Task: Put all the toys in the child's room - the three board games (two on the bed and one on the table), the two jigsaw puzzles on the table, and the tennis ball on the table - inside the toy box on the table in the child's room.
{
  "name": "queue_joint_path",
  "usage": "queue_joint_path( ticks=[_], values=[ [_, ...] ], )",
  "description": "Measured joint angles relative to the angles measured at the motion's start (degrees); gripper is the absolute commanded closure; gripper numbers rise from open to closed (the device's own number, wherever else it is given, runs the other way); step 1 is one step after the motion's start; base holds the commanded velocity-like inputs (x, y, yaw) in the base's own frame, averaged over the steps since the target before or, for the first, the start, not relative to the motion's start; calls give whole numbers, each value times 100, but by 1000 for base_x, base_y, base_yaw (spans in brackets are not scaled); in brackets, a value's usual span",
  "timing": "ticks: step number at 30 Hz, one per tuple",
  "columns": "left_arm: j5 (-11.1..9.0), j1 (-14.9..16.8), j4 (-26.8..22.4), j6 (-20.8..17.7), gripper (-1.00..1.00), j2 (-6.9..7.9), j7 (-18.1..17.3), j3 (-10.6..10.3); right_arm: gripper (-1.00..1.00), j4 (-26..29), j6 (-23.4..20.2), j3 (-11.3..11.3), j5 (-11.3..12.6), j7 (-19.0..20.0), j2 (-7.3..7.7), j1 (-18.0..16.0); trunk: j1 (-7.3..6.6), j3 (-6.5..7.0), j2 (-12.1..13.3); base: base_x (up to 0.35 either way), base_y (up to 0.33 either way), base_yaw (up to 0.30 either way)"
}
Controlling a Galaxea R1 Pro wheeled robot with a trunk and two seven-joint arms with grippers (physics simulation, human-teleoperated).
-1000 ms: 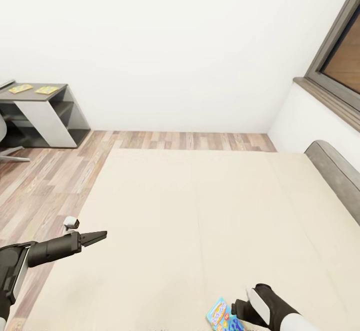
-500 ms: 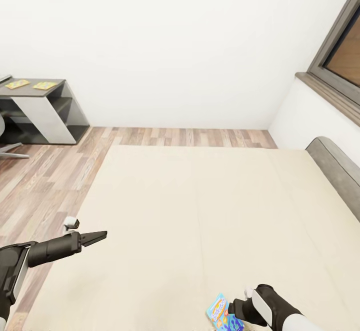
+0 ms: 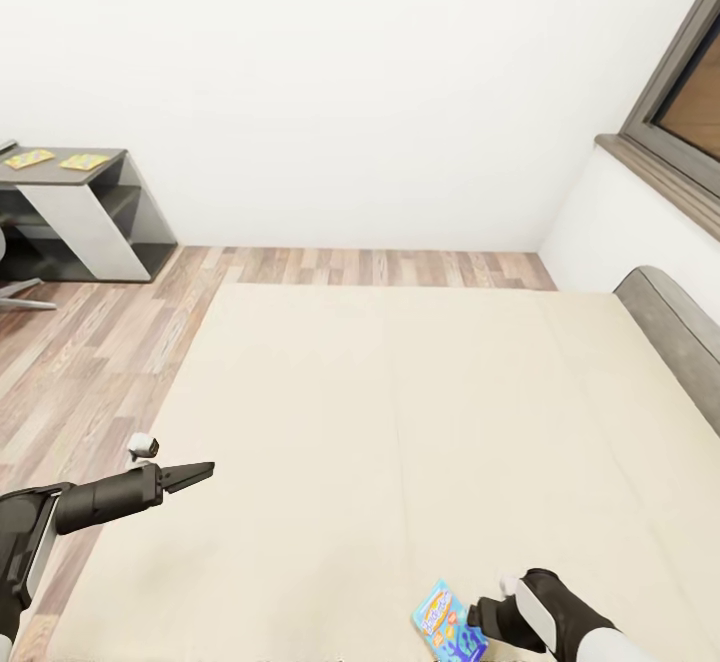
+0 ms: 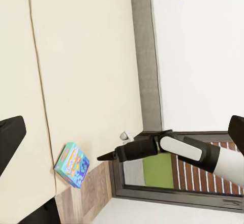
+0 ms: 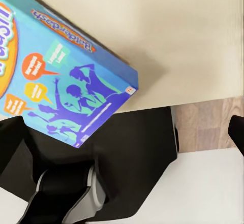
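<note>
At the near edge of the bed (image 3: 400, 422), the blue board game (image 3: 448, 625) lies on the cream mattress, with the right gripper (image 3: 482, 614) just beside it; whether its fingers are apart or together cannot be told. The left gripper (image 3: 195, 473) hangs over the bed's left side, its fingers spread wide apart. Beyond the mattress runs wood-plank floor (image 3: 90, 342). Far off at the left wall, two jigsaw puzzles (image 3: 56, 159) lie flat side by side on the dark grey table (image 3: 70, 202).
</note>
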State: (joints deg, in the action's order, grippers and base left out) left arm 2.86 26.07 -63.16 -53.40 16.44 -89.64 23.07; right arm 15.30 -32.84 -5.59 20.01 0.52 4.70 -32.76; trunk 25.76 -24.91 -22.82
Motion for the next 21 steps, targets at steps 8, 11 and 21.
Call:
queue_joint_path(
  ticks=[8,11,21],
  values=[
    [0,0,0,3,-100,-1,0,0,-100,0,211,2,39,85,55,0,0,-74,0,0,0,0],
    [3,0,4,4,-100,0,0,0,-100,-14,320,1,47,158,57,0,0,-102,0,0,0,0],
    [7,0,9,11,-100,-8,0,4,-100,-254,626,7,20,566,61,8,0,-194,0,0,0,0]
  ],
)
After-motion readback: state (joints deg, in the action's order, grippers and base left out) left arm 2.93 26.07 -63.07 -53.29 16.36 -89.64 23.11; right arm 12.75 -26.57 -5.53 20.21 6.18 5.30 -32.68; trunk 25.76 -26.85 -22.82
